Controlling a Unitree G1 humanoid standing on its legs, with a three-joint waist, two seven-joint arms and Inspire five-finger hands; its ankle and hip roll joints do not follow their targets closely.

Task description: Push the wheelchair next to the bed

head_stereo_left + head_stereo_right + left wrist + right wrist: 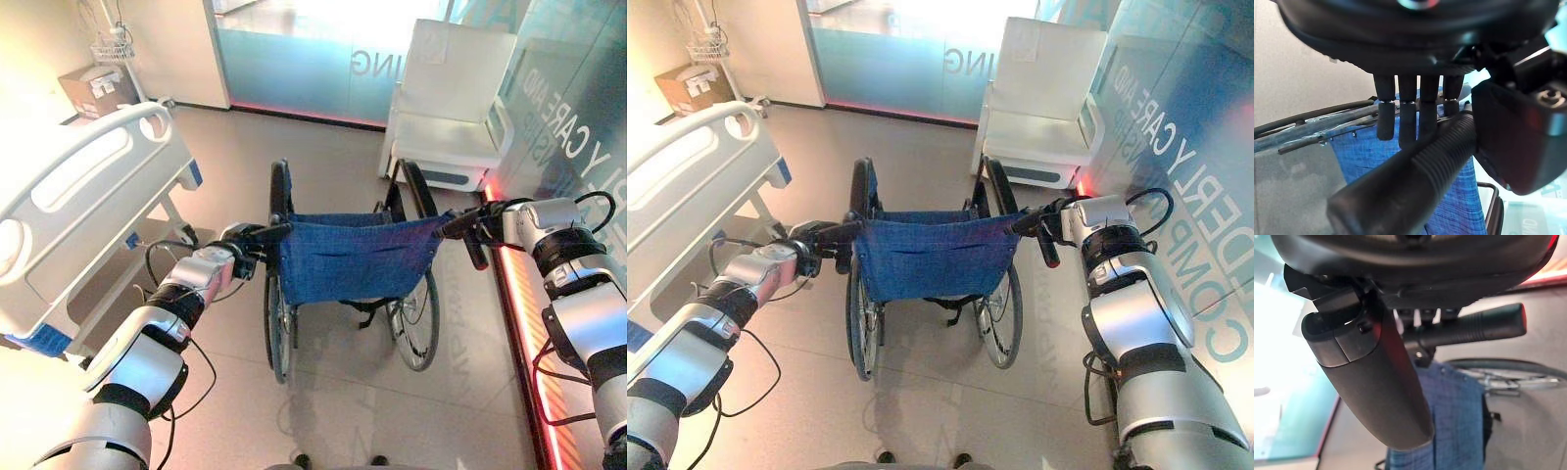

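The wheelchair point(353, 259), with a blue cloth back and large spoked wheels, stands on the tiled floor in the middle, its back towards me. The white hospital bed point(78, 186) with its side rail lies to its left, a strip of floor between them. My left hand point(243, 257) is on the left push handle point(1415, 171), whose ribbed black grip runs between its fingers point(1408, 120) and thumb. My right hand point(480, 227) is open at the right push handle point(1484, 325), whose end sticks out past the fingers.
A white armchair point(451, 108) stands beyond the wheelchair at the back right. A glass wall with a red light strip point(519, 313) at floor level runs along the right. A cardboard box point(93, 90) and a wire basket stand point(113, 44) sit beyond the bed.
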